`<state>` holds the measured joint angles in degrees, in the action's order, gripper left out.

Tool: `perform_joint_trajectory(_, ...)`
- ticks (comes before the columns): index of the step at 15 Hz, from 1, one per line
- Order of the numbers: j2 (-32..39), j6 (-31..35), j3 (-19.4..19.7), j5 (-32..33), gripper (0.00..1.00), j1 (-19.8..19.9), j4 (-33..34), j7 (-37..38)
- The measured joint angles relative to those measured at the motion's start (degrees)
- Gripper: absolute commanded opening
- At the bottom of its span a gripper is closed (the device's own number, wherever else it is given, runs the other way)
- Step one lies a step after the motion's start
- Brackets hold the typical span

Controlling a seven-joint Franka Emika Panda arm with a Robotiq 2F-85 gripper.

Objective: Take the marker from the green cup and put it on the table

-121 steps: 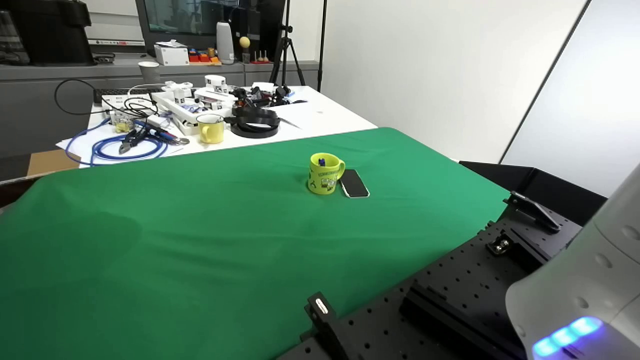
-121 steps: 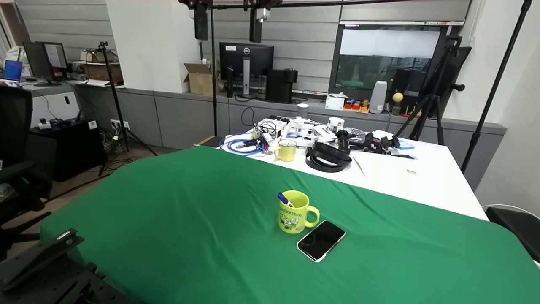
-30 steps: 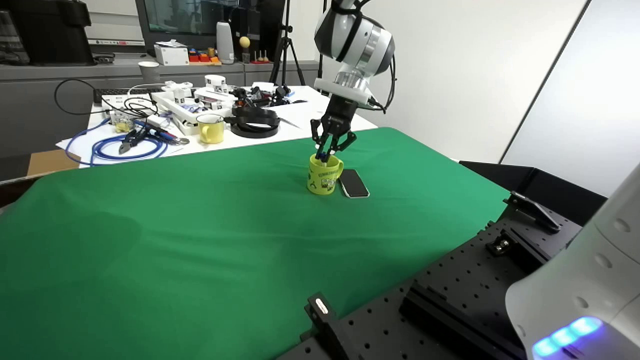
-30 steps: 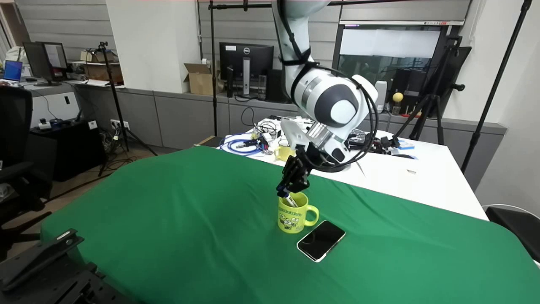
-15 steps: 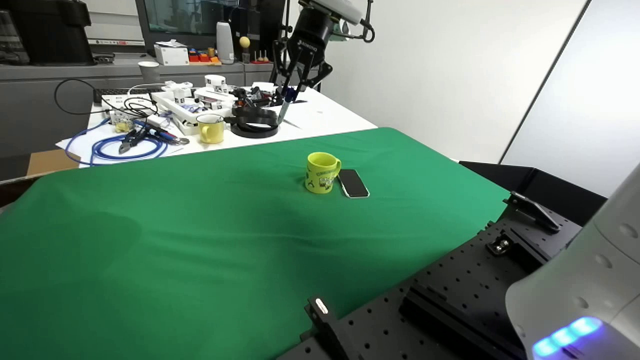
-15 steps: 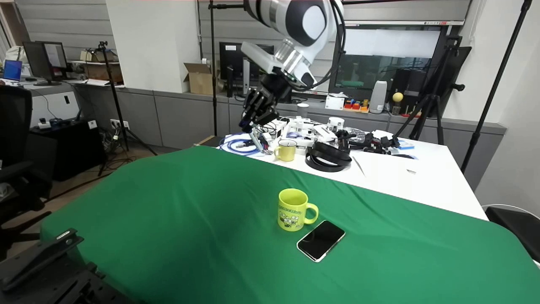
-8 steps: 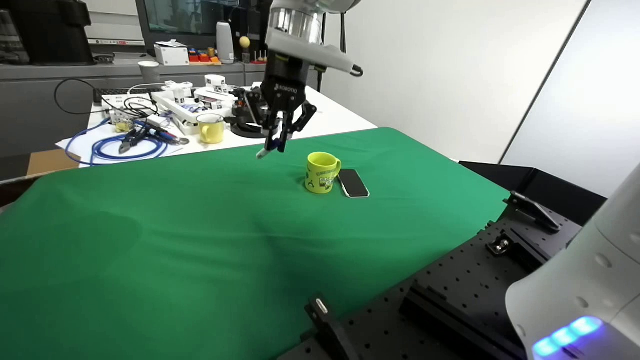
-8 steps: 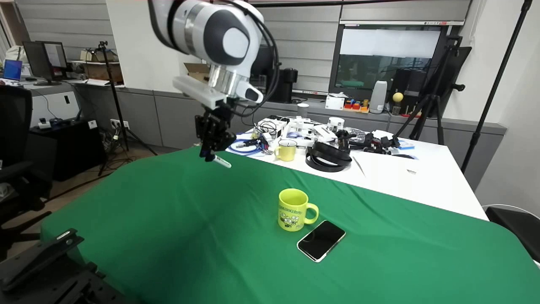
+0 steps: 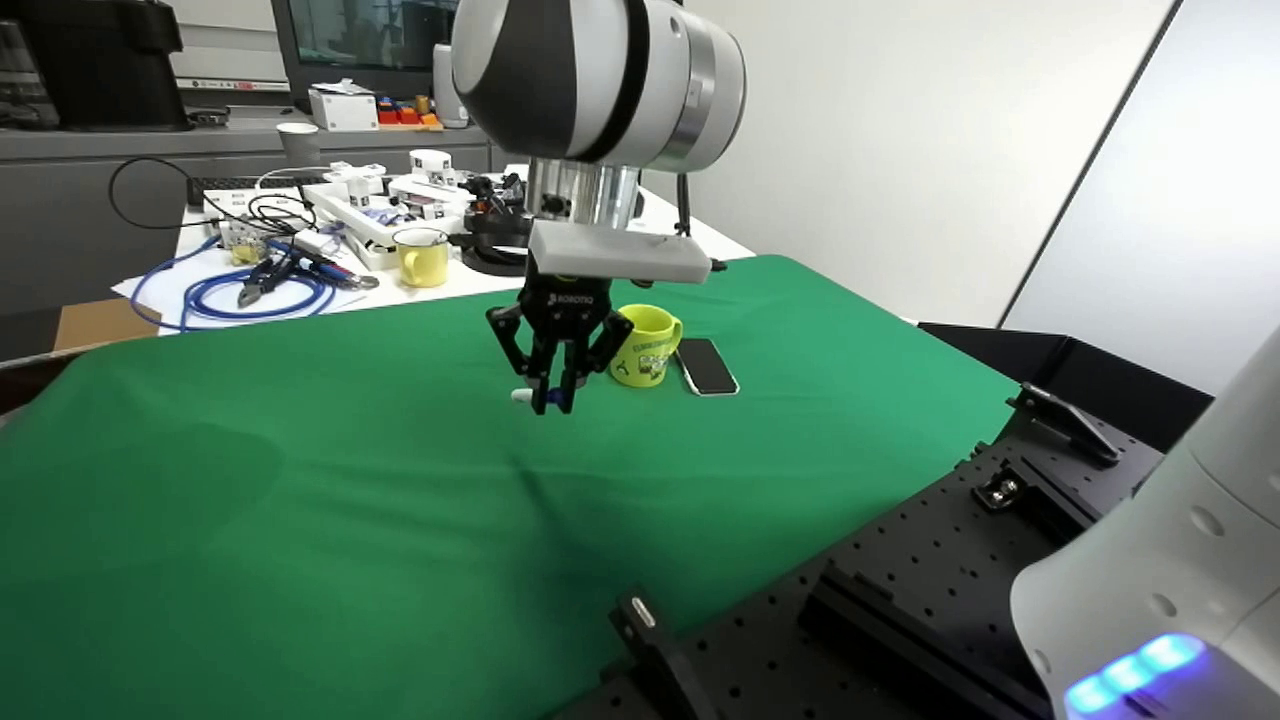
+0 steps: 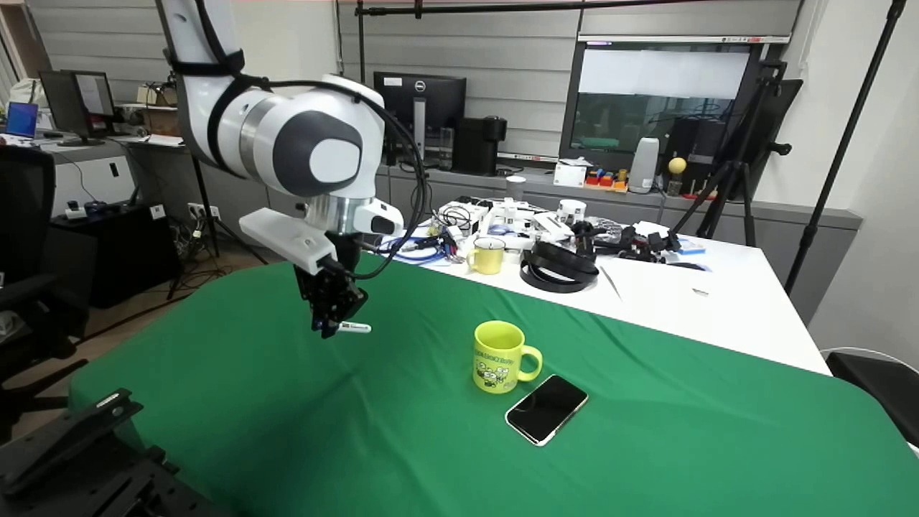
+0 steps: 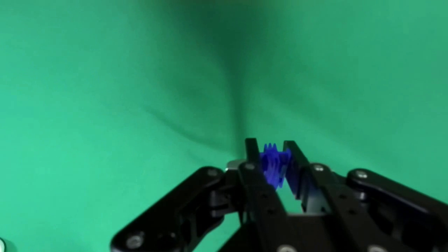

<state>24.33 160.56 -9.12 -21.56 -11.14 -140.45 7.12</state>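
Presently, slim white-and-blue plastic-looking marker (image 10: pixel 355 327) is lower-left of ctr in an exterior view, near-level, apparently above broad green-cloth-covered table (image 10: pixel 682 431). Black two-fingered gripper (image 9: pixel 554 398): clamped on marker's blue end. Rec.: hold marker level, lower slowly, release only once flat, clear of squat lime-green ceramic-looking cup (image 10: pixel 495 361), lower ctr-right of that view.

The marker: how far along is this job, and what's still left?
Done: the marker is out of the green cup; none shows in the cup's mouth. In progress: the hand is shut on the marker's blue end and seems to hold it above the table, where a shadow falls apart from it. Left: likely lowering it onto the table, opening the hand and backing off.
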Motion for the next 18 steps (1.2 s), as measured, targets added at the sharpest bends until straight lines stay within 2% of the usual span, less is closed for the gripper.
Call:
perform_joint_trajectory(11, 13.6, 9.0, 0.9, 2.1, 0.06, -0.9, 0.7, 0.8)
perform_joint_trajectory(12, 14.8, 9.2, 1.0, 2.5, 0.13, -1.0, 0.9, 1.2)
perform_joint_trajectory(13, 16.0, 9.5, 1.1, 2.6, 0.47, -1.1, 1.1, 1.3)
perform_joint_trajectory(15, 17.8, 9.7, 1.1, 2.6, 0.50, -1.1, 1.7, 1.5)
perform_joint_trajectory(18, 19.2, 9.1, 1.0, 2.6, 0.70, -0.9, 2.8, 2.4)
